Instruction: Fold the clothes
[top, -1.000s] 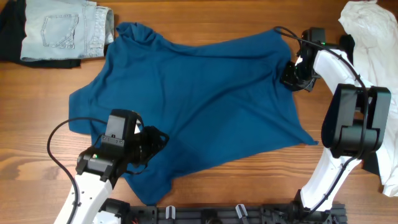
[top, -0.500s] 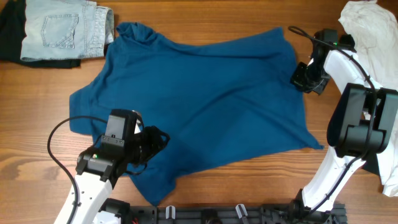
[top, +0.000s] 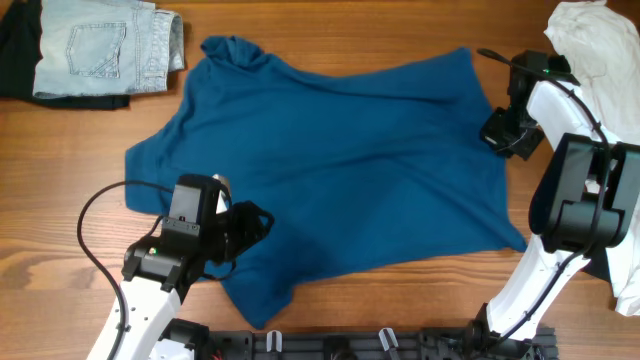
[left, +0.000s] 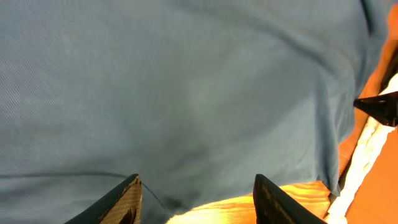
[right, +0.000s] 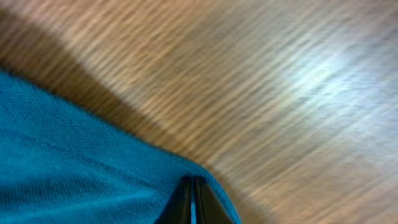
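Dragged rightward across the desk (top: 60, 180): the clothes (top: 330, 170), spread flat, edge clamped in right gripper (right: 191, 190) (thin pinch only). Fingers of left gripper (left: 198, 186) stand apart over the lower part. Risk: more pulling slips the pinch, cloth bunches.

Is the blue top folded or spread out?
Spread out: the top lies flat across the table, neck and sleeves showing, no part folded over.

Bare wooden table (top: 50, 150), folded pale blue denim piece (top: 100, 45) at the far left corner, lying on a dark garment (top: 12, 50), crumpled white garment (top: 590, 45) at the far right, black rail (top: 340, 345) along the near edge
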